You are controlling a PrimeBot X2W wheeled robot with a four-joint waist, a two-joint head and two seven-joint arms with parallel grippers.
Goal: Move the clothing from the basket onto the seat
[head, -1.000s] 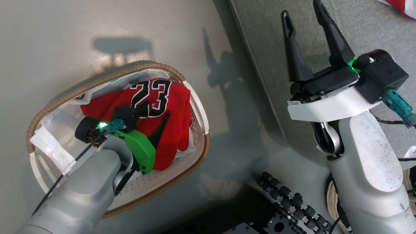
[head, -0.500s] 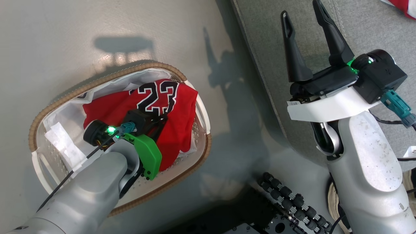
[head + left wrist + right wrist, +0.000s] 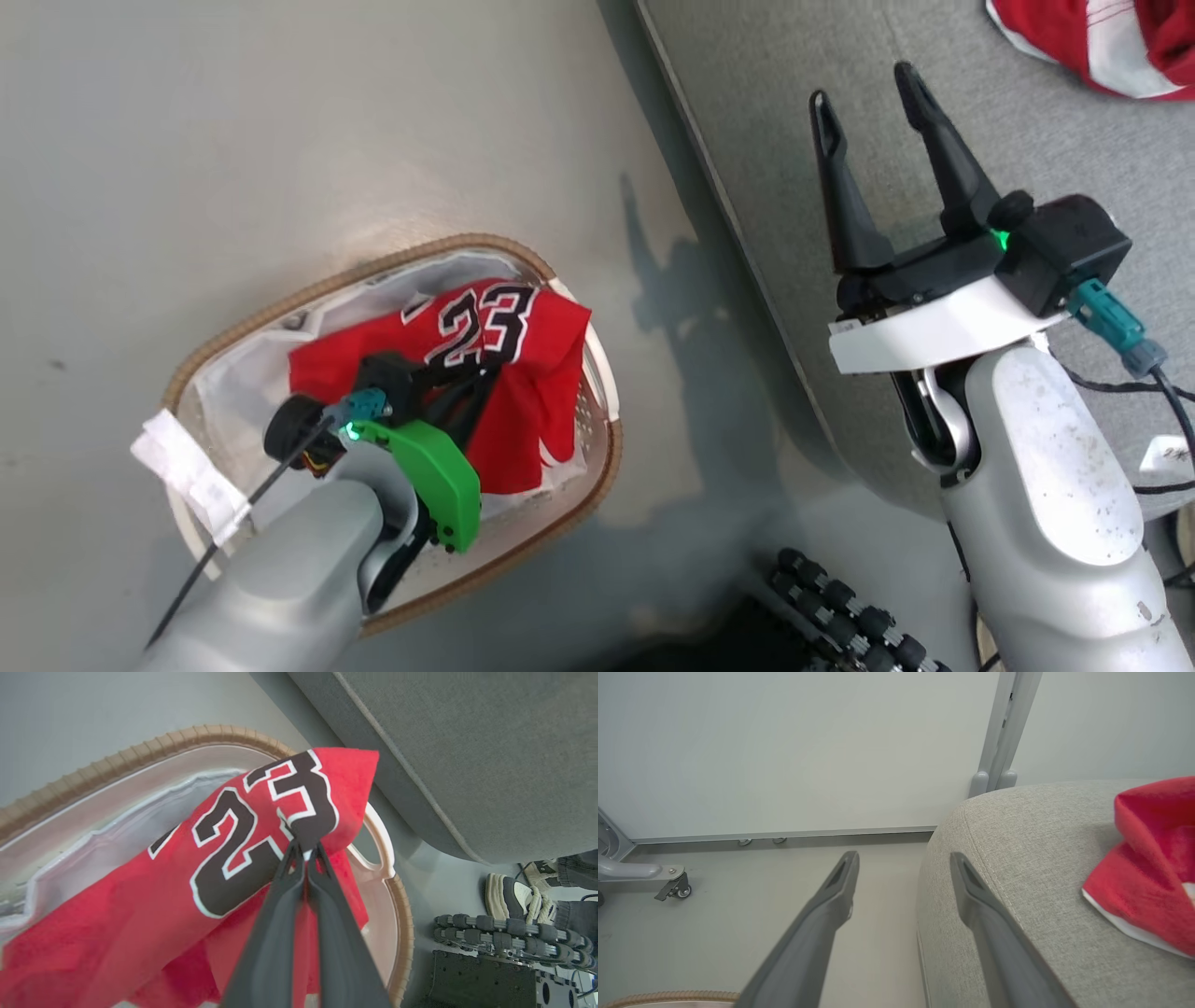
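Head view: the basket (image 3: pixel 280 308) sits at 8 o'clock on the floor (image 3: pixel 187 140), with the number 23 jersey (image 3: pixel 532 392) bunched inside it on the white liner (image 3: pixel 233 383). The left gripper (image 3: pixel 484 375) reaches into it, its fingers pinched together on the red cloth. At 2 o'clock the right gripper (image 3: pixel 864 86) hangs over the grey seat (image 3: pixel 766 121), fingers spread wide and empty — a second red garment (image 3: pixel 1102 47) lies on the cushion at 2 o'clock.

Left wrist view: the two fingers meet on a fold of the jersey just below the 3, and the fabric there rises into a peak. A shoe (image 3: pixel 509 896) shows at 4 o'clock.

Right wrist view: the fingers stand apart with nothing between them. At 3 o'clock, the seat's rounded edge carries the white-trimmed red garment.
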